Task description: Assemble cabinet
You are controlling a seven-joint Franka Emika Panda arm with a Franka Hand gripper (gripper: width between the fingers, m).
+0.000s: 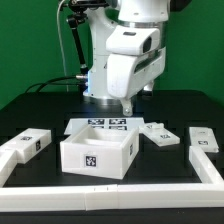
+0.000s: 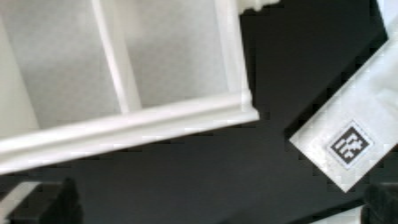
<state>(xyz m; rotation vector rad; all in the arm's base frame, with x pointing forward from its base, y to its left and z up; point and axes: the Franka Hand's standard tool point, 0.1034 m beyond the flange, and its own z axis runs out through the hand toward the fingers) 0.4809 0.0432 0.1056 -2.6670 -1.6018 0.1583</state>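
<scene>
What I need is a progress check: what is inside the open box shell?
No block shows inside the open box shell: only white inner walls are visible. Its front wall covers the floor and lower inside, so something low there cannot be ruled out.

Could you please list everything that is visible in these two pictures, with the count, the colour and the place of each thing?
cabinet shell: one, white, open box with a tag on its front, middle of the table.
small tagged blocks: three, white; one at the exterior view's left, one just right of the shell, one further right.
marker board: one, white with black tags, flat behind the shell.
rail: one as far as seen, white, low, along the table's left, front and right sides.
table: one, black.
robot arm: one, white, behind the marker board.
end effector: one, white, above the marker board, seemingly open, holding nothing.
</scene>
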